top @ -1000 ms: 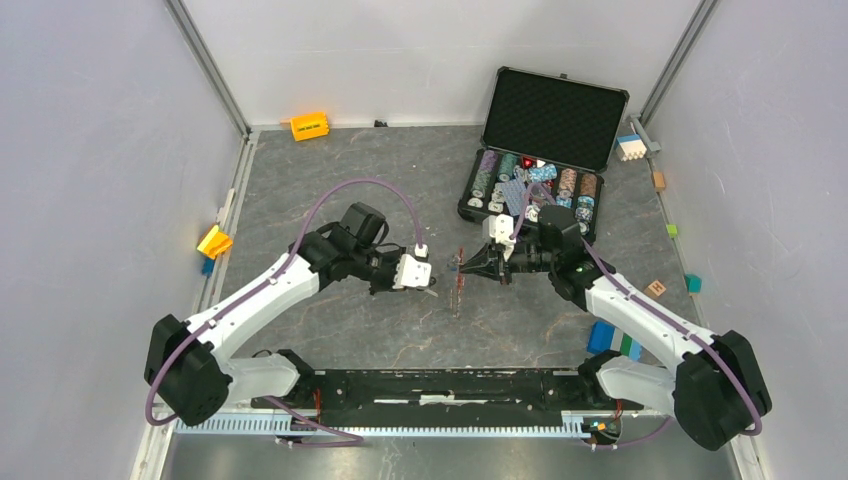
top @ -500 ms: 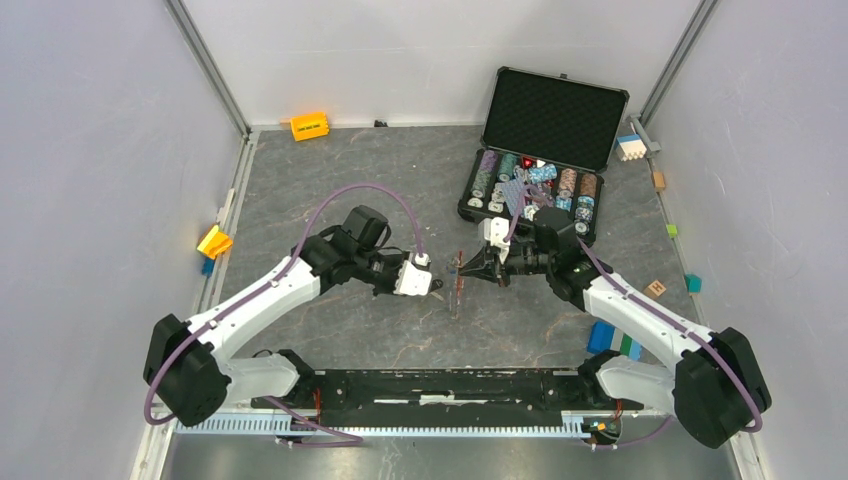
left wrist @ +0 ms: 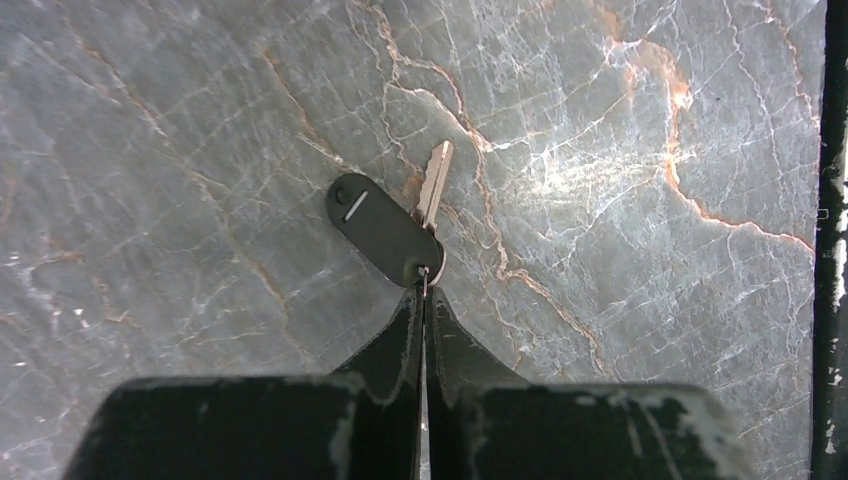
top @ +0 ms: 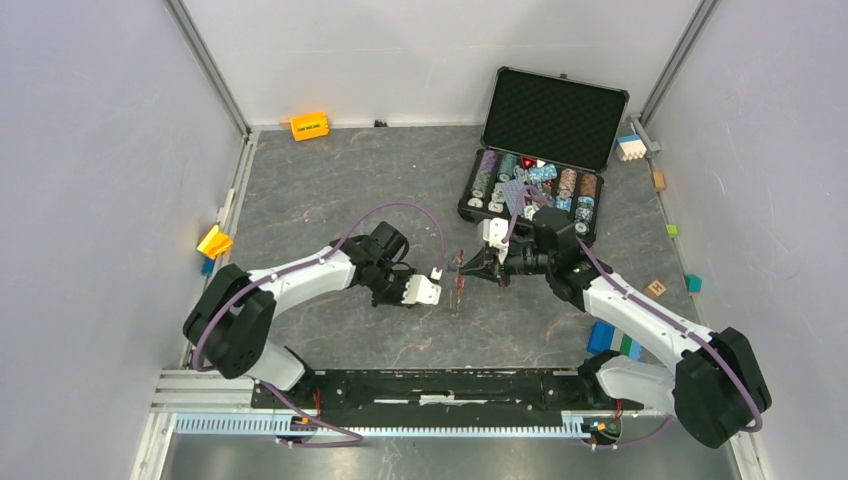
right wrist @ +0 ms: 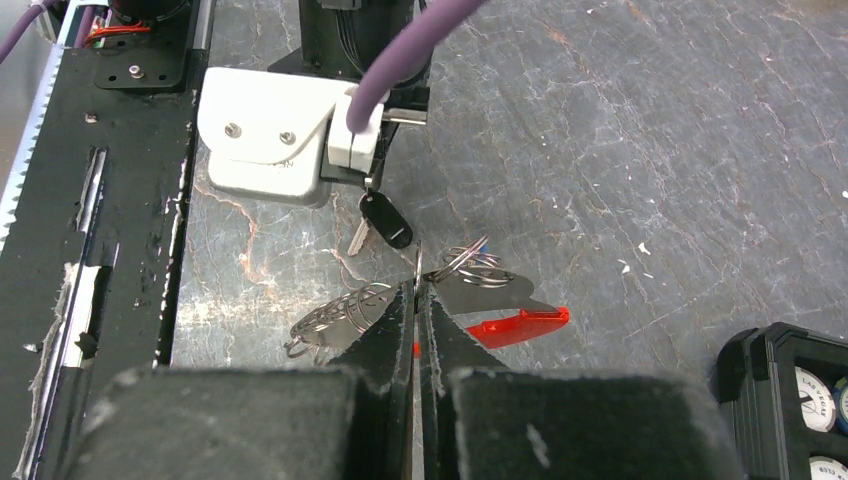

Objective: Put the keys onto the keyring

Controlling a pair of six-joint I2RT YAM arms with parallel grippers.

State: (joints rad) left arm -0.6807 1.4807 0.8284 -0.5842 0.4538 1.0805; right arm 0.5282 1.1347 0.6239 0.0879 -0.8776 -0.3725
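Worktop (top: 330,190) of grey marbled stone lies under both my arms, with the open poker chip case (top: 555,112) at the far right. I judge this to be the middle of the threading step.

My right fingers (right wrist: 385,330) are pressed together on the keyring (right wrist: 345,310), and its red fob (right wrist: 518,324) trails off to one side. My left fingers (left wrist: 400,340) are clamped on the small link of a silver key (left wrist: 437,180), which lies on the worktop with a black oval tag (left wrist: 378,232). The key is well below the keyring and apart from it.

A few small rings sit close to the fob. I cannot make out whether they already carry keys.

Next I have to let go of the key, grip it anew and then slip its link onto the loop's open end. That calls for fine alignment and a steady right hold.
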